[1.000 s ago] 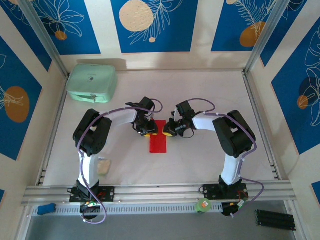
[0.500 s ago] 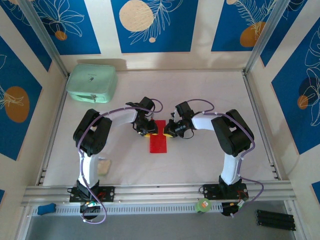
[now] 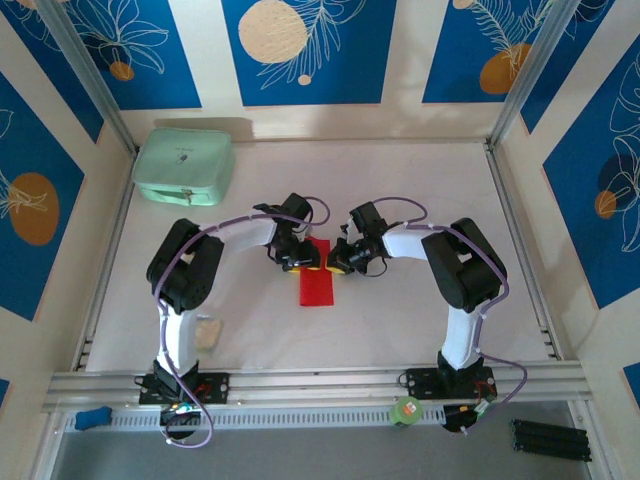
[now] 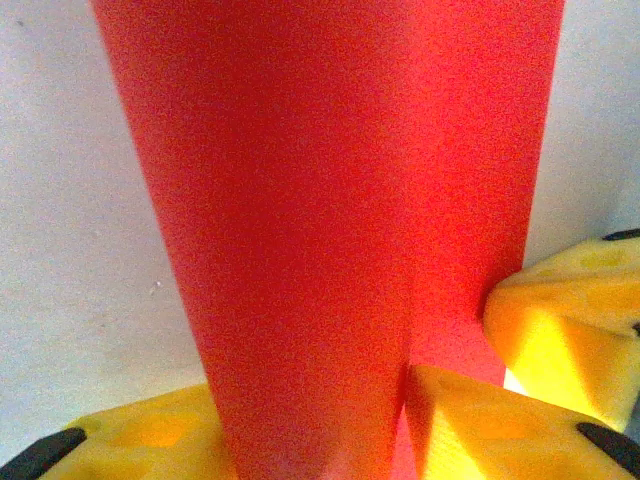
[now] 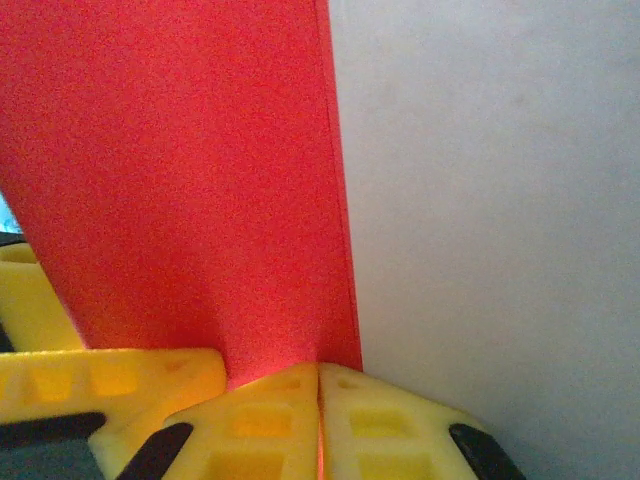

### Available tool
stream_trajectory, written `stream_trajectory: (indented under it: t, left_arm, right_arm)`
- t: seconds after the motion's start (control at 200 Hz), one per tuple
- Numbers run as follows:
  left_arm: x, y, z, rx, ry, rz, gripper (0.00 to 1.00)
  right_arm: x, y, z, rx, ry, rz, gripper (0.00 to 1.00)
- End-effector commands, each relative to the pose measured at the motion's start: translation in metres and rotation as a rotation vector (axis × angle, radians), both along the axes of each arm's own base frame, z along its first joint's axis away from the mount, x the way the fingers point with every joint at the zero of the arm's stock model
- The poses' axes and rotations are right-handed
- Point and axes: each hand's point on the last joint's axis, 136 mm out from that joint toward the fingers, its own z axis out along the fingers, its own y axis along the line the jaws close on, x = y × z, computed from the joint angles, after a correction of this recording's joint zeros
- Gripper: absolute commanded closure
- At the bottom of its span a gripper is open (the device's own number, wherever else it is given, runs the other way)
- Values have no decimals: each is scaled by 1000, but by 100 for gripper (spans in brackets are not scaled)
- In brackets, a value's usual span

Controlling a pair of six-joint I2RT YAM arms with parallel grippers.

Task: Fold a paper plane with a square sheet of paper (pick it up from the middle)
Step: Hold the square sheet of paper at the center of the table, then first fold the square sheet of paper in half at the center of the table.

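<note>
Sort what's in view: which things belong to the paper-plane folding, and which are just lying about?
Part of the job:
red paper, folded narrow, in the middle
left gripper and right gripper, both at its far end

Lying about:
green case, far-left corner
pale packet, near-left side
green round object, blue object, black strip, along the near edge

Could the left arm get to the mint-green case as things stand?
Probably yes: only bare table lies between the left gripper and the mint-green case. Its jaws stand apart around the red paper, whose edge the right gripper pinches, so it must back off first.
</note>
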Motion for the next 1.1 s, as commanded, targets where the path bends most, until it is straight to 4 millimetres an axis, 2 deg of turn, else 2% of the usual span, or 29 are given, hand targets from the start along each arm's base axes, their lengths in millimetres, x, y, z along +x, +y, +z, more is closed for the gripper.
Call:
stream_trajectory:
  t: [0.0, 0.16, 0.24, 0.33, 0.425, 0.57, 0.67, 0.75, 0.88, 1.095]
  left_arm:
    - [-27, 44, -19, 181, 88, 21, 52]
    - [-25, 54, -8, 227, 55, 23, 49]
    - [-19, 66, 6, 287, 8, 30, 48]
    - [-9, 68, 27, 290, -62, 54, 48]
    - [-1, 55, 46, 201, -118, 83, 51]
    - [4, 12, 65, -67, -149, 116, 61]
    - [0, -11, 66, -183, -109, 116, 67]
    - [-6, -20, 57, -203, -65, 103, 73]
    - [-17, -22, 39, -176, -1, 87, 79]
    - [-23, -16, 20, -121, 42, 85, 80]
  right_arm:
    - [-13, -12, -26, -95, 72, -6, 92]
    - [-14, -13, -28, -100, 80, -8, 92]
    - [-14, -14, -29, -107, 81, -10, 92]
    - [-14, -15, -30, -116, 84, -10, 92]
    - [-14, -16, -32, -123, 87, -11, 92]
    - [-15, -16, -33, -133, 94, -12, 92]
    - [-15, -17, -33, -139, 95, -12, 93]
    - [-15, -17, -33, -143, 95, -12, 93]
    - [-14, -18, -33, -148, 96, -14, 93]
    - [-15, -18, -35, -153, 101, -14, 93]
